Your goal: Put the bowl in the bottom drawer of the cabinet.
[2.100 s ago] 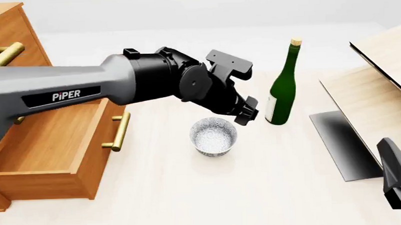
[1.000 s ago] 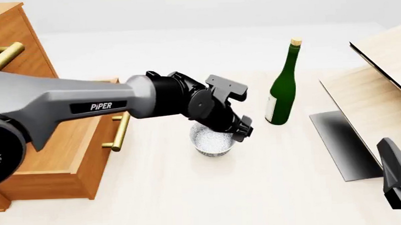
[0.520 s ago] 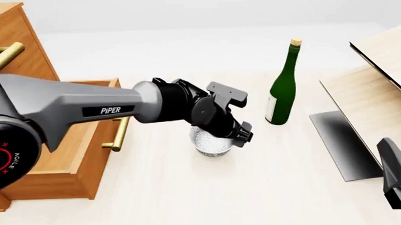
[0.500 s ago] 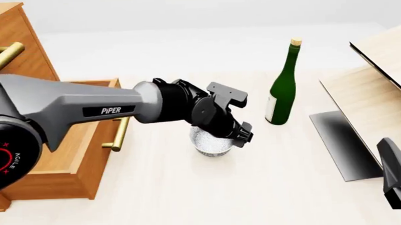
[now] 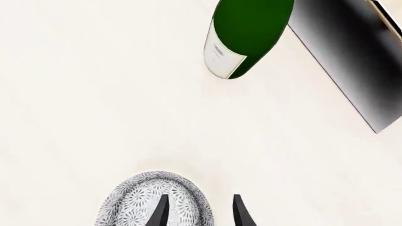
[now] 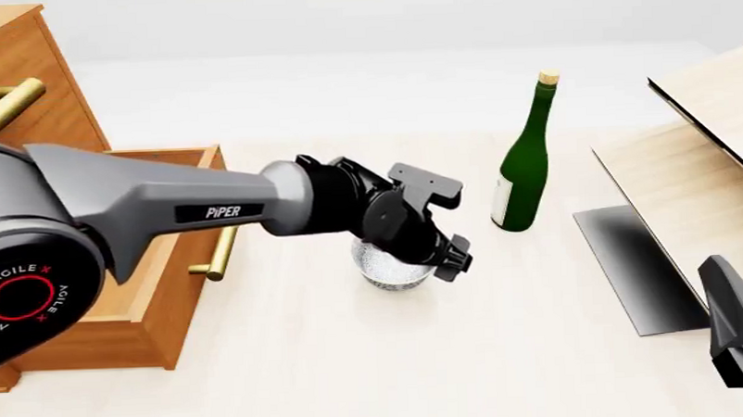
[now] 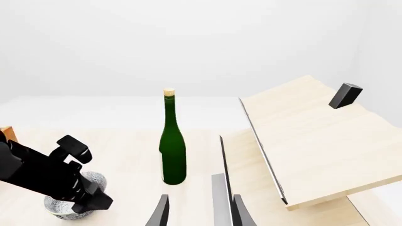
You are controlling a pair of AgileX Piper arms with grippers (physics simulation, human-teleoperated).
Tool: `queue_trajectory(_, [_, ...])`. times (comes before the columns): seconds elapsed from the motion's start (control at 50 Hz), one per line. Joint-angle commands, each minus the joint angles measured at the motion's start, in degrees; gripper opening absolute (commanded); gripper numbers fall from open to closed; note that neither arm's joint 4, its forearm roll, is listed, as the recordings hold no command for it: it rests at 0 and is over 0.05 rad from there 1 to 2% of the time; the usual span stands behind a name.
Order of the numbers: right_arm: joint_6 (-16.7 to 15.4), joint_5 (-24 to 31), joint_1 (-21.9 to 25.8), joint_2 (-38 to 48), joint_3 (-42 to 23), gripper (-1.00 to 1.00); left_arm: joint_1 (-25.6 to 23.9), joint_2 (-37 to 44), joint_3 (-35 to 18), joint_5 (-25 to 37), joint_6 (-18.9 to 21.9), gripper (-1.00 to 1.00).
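Left gripper (image 5: 199,212) straddling the bowl's rim, not yet closed.

One finger sits inside the bowl (image 6: 387,267), the other outside, a gap showing between them. The bowl stands on the table (image 6: 352,357), right of the pulled-out drawer (image 6: 102,273). It looks small, stiff and probably slick: pinch the wall firmly. The right gripper (image 7: 199,212) idles, parted and empty.

Simulated tabletop test scene here: a plain white table (image 6: 352,357) against blank white surroundings, a wooden cabinet (image 6: 20,54), a green bottle (image 6: 522,166), all flat, clean renders.
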Motion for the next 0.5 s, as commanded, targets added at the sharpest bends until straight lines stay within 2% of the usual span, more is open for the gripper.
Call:
queue_trajectory(0.02, [0.0,0.0,0.0,0.0,0.0,1.0,-0.29,1.03,0.0,-0.49,-0.59,1.0])
queue_trajectory(0.5, [0.0,0.0,0.0,0.0,0.0,1.0,-0.81,2.39,0.85,-1.65,-1.92,1.0])
